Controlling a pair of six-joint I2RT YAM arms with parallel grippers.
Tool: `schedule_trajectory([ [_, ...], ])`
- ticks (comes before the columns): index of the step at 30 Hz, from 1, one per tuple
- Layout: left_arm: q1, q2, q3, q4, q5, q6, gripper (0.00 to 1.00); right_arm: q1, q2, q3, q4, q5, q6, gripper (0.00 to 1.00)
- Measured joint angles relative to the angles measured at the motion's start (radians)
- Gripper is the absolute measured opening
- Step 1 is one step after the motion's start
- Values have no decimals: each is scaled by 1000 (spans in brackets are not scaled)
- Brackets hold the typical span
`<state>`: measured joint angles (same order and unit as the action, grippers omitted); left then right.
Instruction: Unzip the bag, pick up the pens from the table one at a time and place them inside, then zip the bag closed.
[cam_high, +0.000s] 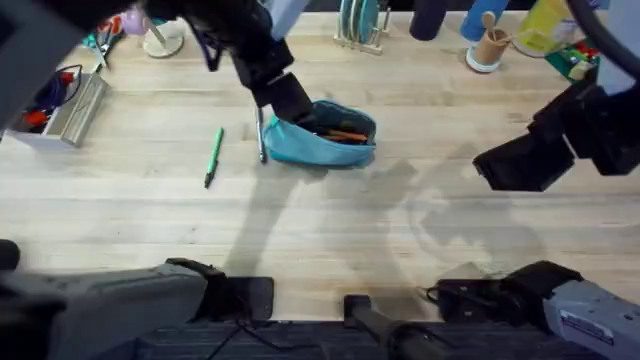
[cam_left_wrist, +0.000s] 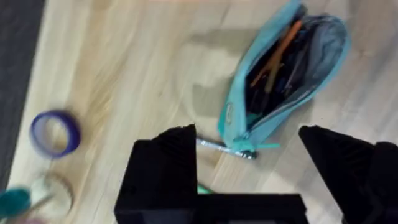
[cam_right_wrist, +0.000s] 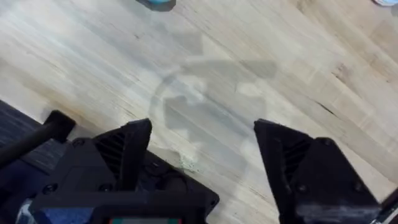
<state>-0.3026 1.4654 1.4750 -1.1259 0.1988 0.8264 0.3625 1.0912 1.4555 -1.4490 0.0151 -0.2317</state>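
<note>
Light blue bag lies unzipped on table, orange pen inside. Left gripper spread wide above it; right gripper also spread, holding nothing. Green pen on table w/ grey pen touching bag.

You have the table, pale planks. On it: the bag, unzipped; grey pen touching the bag's left end; green pen further left of the bag.
</note>
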Motion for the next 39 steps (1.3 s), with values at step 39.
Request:
schedule_trajectory([
  [39,320,-208,5,-185,-256,-707,993,0,0,0,0,0,0,998],
])
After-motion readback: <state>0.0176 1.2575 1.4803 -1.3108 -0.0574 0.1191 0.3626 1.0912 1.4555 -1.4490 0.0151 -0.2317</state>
